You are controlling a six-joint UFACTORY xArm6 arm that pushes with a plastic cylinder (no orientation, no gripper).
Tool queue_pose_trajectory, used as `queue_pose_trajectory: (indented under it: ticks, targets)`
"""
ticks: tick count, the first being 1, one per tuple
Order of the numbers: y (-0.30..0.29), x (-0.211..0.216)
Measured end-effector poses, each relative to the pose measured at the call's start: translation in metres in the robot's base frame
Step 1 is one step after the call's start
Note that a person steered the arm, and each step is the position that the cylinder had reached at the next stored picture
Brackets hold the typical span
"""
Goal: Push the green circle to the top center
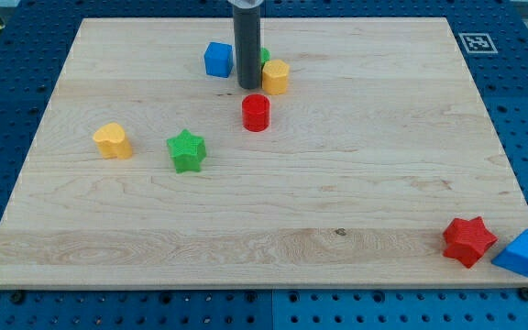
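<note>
The green circle [263, 57] is near the view's top centre, mostly hidden behind my rod; only a sliver shows at the rod's right edge. My tip [249, 86] rests on the board just left and below the green circle, touching it. A yellow hexagon block [276, 77] sits against the circle's lower right. A blue cube [218, 59] stands just left of the rod.
A red cylinder [256, 112] stands just below my tip. A green star [187, 150] and a yellow heart-like block [113, 141] lie at the left. A red star [468, 241] and a blue triangle [522, 253] sit at the bottom right corner.
</note>
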State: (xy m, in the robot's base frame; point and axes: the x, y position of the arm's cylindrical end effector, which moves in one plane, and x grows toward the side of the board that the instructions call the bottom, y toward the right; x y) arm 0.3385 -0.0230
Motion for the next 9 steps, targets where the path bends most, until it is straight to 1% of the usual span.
queue_pose_trajectory:
  ticks: [2,3,6,7,9]
  targets:
    - [0.015,-0.014]
    - [0.023,-0.029]
    - [0.024,-0.070]
    - [0.024,-0.077]
    - [0.024,-0.078]
